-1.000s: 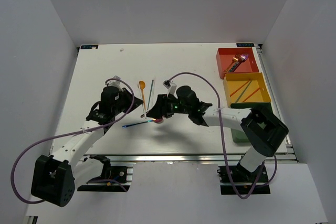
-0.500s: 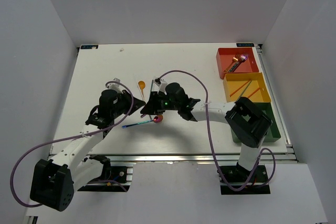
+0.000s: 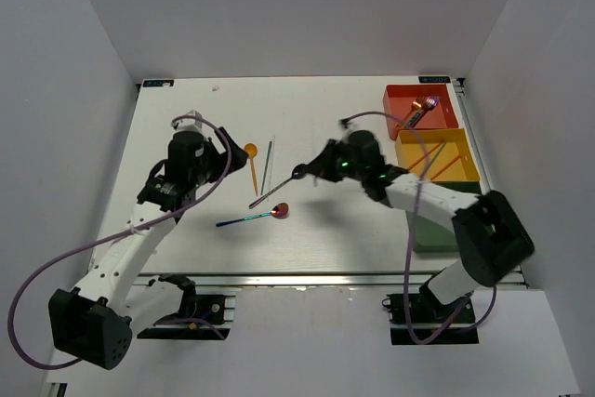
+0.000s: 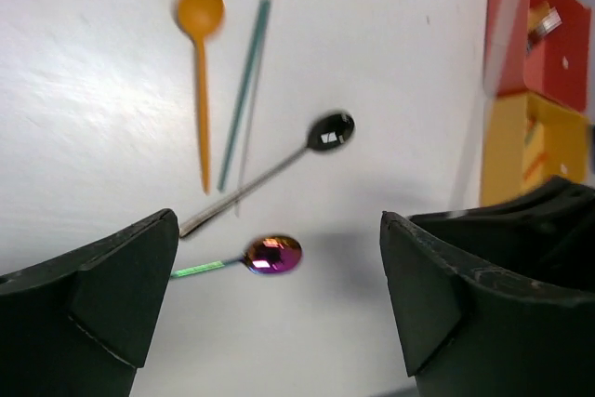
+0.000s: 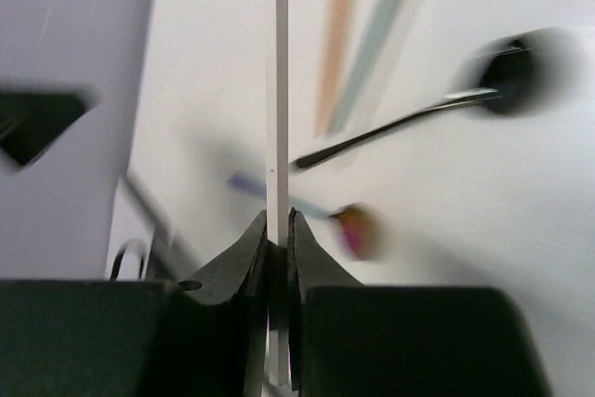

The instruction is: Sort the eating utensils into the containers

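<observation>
Right now my right gripper [image 5: 278,225] is pinched nearly closed on a pale chopstick [image 5: 277,90], probably silver, though blur hides its finish. My left gripper [image 4: 279,220] gapes wide, holding nothing, over the black spoon [image 4: 279,166], orange spoon [image 4: 201,72], teal chopstick [image 4: 244,90] and iridescent spoon [image 4: 272,254] on the white table [image 3: 186,118]. The red tray [image 3: 420,109] and yellow tray [image 3: 437,157] sit at the table's two o'clock, with white walls around. The corner stickers [image 3: 156,83] are unreadable.

White table [image 3: 186,109] boxed in by pale grey walls [image 3: 279,6] — soft even light, metal rail [image 3: 325,278] along the near edge.
</observation>
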Robot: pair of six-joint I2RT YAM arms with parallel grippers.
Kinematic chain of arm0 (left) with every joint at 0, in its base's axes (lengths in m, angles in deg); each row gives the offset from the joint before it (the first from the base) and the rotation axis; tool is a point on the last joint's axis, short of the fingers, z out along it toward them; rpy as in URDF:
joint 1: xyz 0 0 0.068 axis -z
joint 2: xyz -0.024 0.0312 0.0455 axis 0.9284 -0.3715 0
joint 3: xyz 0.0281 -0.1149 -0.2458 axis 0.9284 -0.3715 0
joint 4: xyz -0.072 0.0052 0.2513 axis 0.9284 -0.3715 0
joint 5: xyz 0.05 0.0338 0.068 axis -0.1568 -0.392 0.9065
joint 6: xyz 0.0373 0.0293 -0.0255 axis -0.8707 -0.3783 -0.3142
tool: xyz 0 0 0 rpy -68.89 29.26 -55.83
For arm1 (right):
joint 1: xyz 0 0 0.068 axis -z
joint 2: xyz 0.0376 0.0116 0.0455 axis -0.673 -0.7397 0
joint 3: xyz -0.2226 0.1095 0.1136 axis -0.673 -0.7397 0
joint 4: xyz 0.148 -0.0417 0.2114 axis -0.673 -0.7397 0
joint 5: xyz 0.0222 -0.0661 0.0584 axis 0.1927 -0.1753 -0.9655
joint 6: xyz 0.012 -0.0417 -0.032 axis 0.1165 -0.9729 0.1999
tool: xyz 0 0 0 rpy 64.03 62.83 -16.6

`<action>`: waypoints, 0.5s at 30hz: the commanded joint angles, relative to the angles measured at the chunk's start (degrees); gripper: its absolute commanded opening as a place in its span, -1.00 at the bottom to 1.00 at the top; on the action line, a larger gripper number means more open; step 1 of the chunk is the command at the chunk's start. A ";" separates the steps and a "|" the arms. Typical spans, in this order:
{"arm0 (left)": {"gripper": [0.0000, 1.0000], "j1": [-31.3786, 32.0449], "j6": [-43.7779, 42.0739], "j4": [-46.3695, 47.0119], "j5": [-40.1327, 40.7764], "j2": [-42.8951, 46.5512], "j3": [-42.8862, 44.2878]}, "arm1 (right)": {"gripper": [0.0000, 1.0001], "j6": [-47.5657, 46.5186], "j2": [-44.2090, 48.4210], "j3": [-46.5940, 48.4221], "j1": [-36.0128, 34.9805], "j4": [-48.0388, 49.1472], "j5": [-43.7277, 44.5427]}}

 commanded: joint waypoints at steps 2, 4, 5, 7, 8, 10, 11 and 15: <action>0.96 0.15 -13.25 -11.57 13.82 2.24 6.52 | -1.00 -0.07 12.45 -6.15 16.17 -12.14 11.11; 0.96 0.15 -15.63 -11.14 17.32 2.86 3.56 | -1.00 -1.04 16.92 -6.96 21.56 -15.76 16.29; 0.96 0.15 -15.81 -10.61 18.48 3.30 1.88 | -1.00 -1.22 17.82 -7.23 26.46 -18.21 17.09; 0.96 0.15 -15.55 -9.73 19.45 3.74 -1.11 | -1.00 -1.39 19.23 -7.40 30.79 -20.07 19.03; 0.96 0.15 -15.72 -10.77 19.72 3.22 0.44 | -1.00 -1.74 19.32 -7.06 33.86 -20.52 19.82; 0.96 0.07 -16.34 -9.39 18.84 3.38 0.46 | -1.00 -1.75 18.19 -5.21 36.34 -22.80 22.45; 0.96 0.07 -16.43 -9.55 19.10 3.74 0.28 | -1.00 -1.57 17.48 -4.60 38.61 -23.16 22.72; 0.96 0.07 -16.34 -10.17 21.48 5.93 -0.25 | -1.00 0.18 13.18 -2.31 43.19 -24.22 23.95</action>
